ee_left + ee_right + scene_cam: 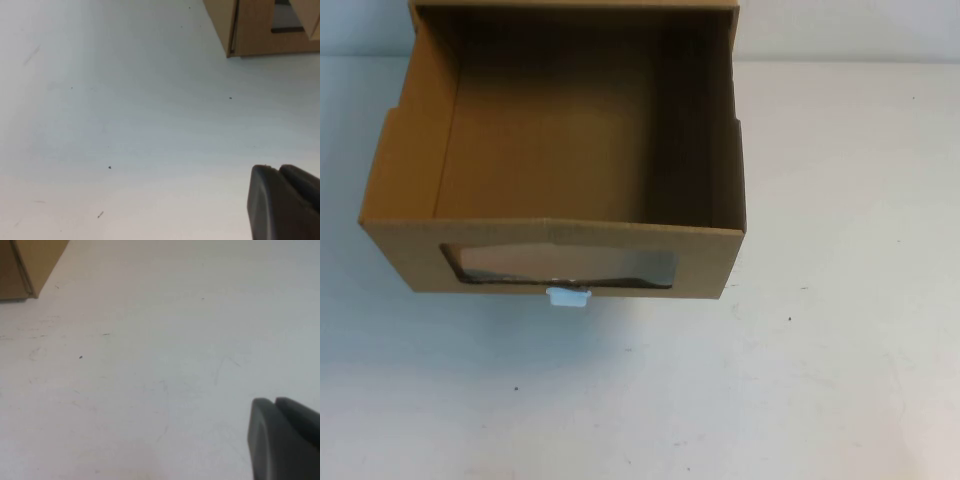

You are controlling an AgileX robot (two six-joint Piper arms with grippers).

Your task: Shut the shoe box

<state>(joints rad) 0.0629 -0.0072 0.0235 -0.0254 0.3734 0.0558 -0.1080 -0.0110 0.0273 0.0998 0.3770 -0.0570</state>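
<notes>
The shoe box (560, 150) was seen pulled open at the far side of a scuffed white table (840, 330). The left gripper (285, 202) and right gripper (285, 437) were held over bare tabletop; both were closed.

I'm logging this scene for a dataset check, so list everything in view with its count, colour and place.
shoe box: one, brown cardboard, at the far left-centre of the table, its drawer open on top and showing nothing inside.
window: one, clear, wide, in the box's front panel.
pull tab: one, white, just below the window.
table: one, white with small dark specks, under everything.
left pincer: one, black, above bare table, away from the box; seen only in the left wrist view.
right pincer: one, black, above bare table, away from the box; seen only in the right wrist view.
</notes>
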